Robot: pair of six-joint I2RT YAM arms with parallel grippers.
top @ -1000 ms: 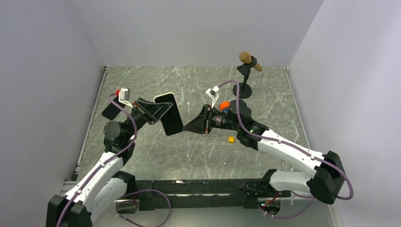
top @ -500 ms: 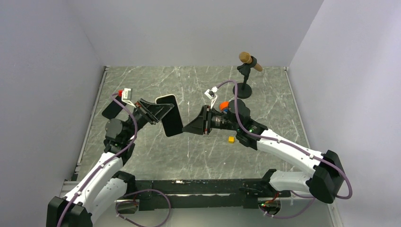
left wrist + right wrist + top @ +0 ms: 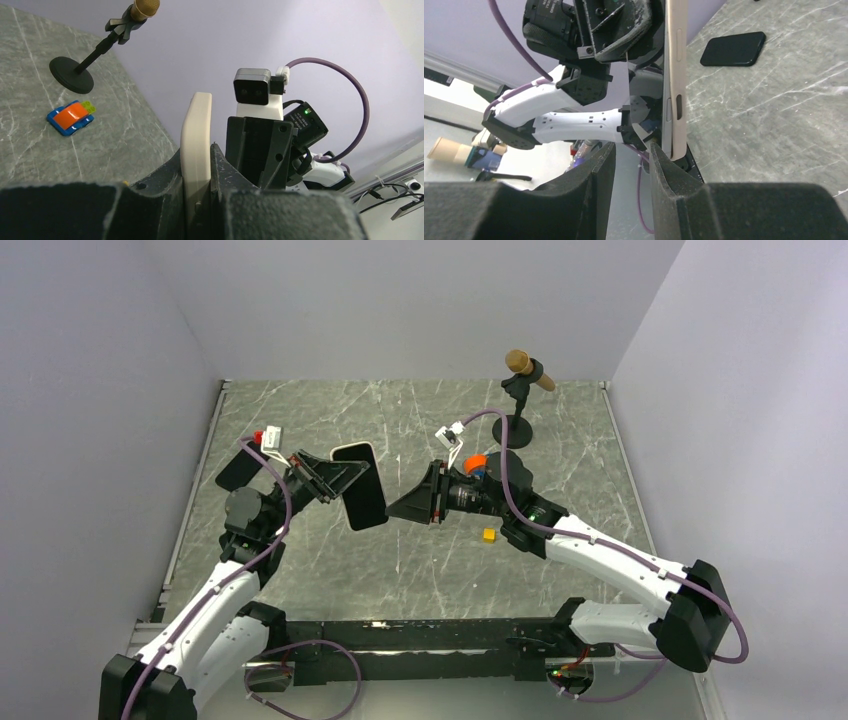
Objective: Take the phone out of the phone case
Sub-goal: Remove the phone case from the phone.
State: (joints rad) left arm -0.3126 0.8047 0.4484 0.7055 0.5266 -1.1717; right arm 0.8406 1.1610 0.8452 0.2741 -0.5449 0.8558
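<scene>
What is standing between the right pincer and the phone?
Nothing that I can see. The left pincer holds the phone up off the table. The open right pincer is right by the phone's lower end, and no other thing shows between them.

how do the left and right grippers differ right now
The left gripper is shut on the phone in its cream case; the right gripper is open with nothing between its fingers. The left gripper holds the phone up off the table; the right gripper only sits close beside the phone's edge, which lies outside its gap. Shared: both are raised above the table and point toward each other.
</scene>
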